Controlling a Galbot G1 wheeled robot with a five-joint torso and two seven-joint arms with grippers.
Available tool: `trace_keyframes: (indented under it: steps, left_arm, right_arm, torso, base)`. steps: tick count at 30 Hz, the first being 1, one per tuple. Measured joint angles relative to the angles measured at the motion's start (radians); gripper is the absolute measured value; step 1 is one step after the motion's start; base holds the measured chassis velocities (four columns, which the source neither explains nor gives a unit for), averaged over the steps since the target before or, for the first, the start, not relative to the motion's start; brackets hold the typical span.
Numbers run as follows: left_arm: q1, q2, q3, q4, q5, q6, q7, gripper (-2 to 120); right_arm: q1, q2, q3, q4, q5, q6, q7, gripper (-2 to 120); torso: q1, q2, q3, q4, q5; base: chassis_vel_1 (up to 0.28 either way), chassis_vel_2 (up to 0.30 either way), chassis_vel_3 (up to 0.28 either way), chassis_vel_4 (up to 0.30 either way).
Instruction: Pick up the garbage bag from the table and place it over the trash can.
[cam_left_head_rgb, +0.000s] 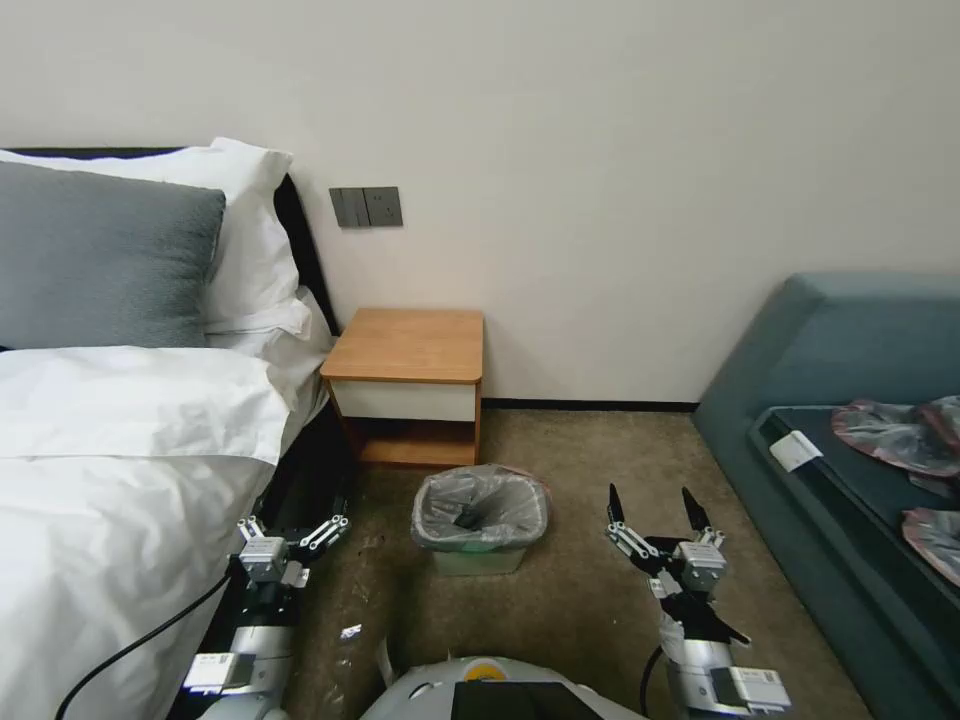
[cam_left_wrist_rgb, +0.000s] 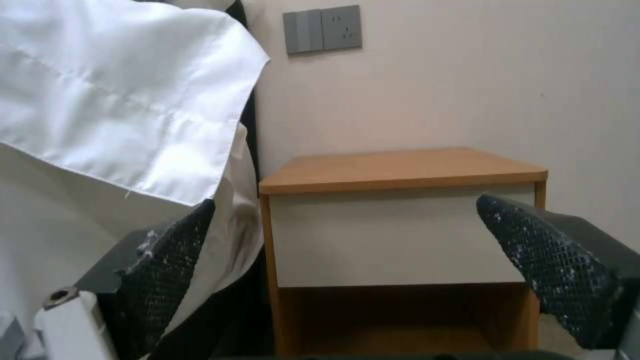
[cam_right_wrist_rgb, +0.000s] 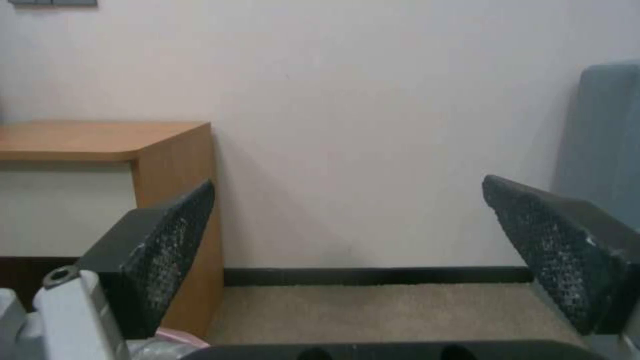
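Garbage bag (cam_left_head_rgb: 480, 505) is already lining trash can (cam_left_head_rgb: 478, 558), sitting on carpet before bare nightstand (cam_left_head_rgb: 408, 345); I am holding left gripper (cam_left_head_rgb: 292, 532) and right gripper (cam_left_head_rgb: 652, 505) flanking it, jaws spread wide, empty, right slightly nearer

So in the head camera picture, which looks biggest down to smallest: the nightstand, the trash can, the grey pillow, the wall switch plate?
As they appear in the head view:
1. Grey pillow
2. Nightstand
3. Trash can, lined with the garbage bag
4. Wall switch plate

The trash can sits nearer the camera than the nightstand, so that gap may be understated.
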Motion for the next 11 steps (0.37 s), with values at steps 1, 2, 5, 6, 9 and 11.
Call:
trace_keyframes:
  steps: [1,2,5,6,9,11]
  left_arm:
    - [0.0,0.0,0.0,0.0,0.0,0.0,0.0,100]
    - [0.0,0.0,0.0,0.0,0.0,0.0,0.0,100]
    - [0.0,0.0,0.0,0.0,0.0,0.0,0.0,100]
    - [0.0,0.0,0.0,0.0,0.0,0.0,0.0,100]
    - [0.0,0.0,0.0,0.0,0.0,0.0,0.0,100]
    - [0.0,0.0,0.0,0.0,-0.001,0.0,0.0,100]
  right_arm:
    - [0.0,0.0,0.0,0.0,0.0,0.0,0.0,100]
    - [0.0,0.0,0.0,0.0,0.0,0.0,0.0,100]
    - [0.0,0.0,0.0,0.0,0.0,0.0,0.0,100]
    - [0.0,0.0,0.0,0.0,0.0,0.0,0.0,100]
    - [0.0,0.0,0.0,0.0,0.0,0.0,0.0,100]
    - [0.0,0.0,0.0,0.0,0.0,0.0,0.0,100]
  torso:
    - [0.0,0.0,0.0,0.0,0.0]
    - [0.0,0.0,0.0,0.0,0.0]
    - [0.0,0.0,0.0,0.0,0.0]
    - [0.0,0.0,0.0,0.0,0.0]
    - [0.0,0.0,0.0,0.0,0.0]
    - [0.0,0.0,0.0,0.0,0.0]
  base:
    - [0.0,0.0,0.0,0.0]
    - [0.0,0.0,0.0,0.0]
    - [0.0,0.0,0.0,0.0]
    - [0.0,0.0,0.0,0.0]
    - [0.0,0.0,0.0,0.0]
    - [0.0,0.0,0.0,0.0]
